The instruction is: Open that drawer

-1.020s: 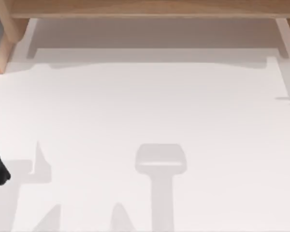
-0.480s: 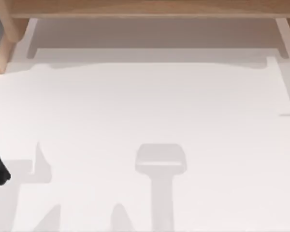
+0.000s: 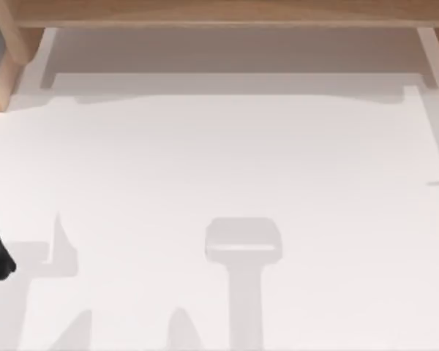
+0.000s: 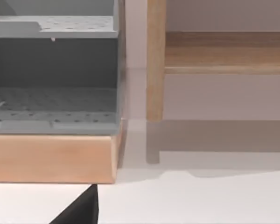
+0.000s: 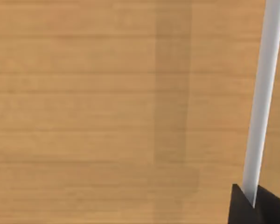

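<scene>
Fingers [image 5: 238,211] of the right gripper [image 5: 252,205] show black on either side of a slim pale-grey bar handle [image 5: 263,93]; their grip cannot be told. Just behind the bar is the smooth, wood-grained flat drawer front [image 5: 84,112]. At the white table's [image 3: 219,161] left edge, the left gripper [image 4: 81,210] sits near a grey perforated shelf rack [image 4: 51,102] on a light wooden base [image 4: 51,158], its opening likewise unclear
</scene>
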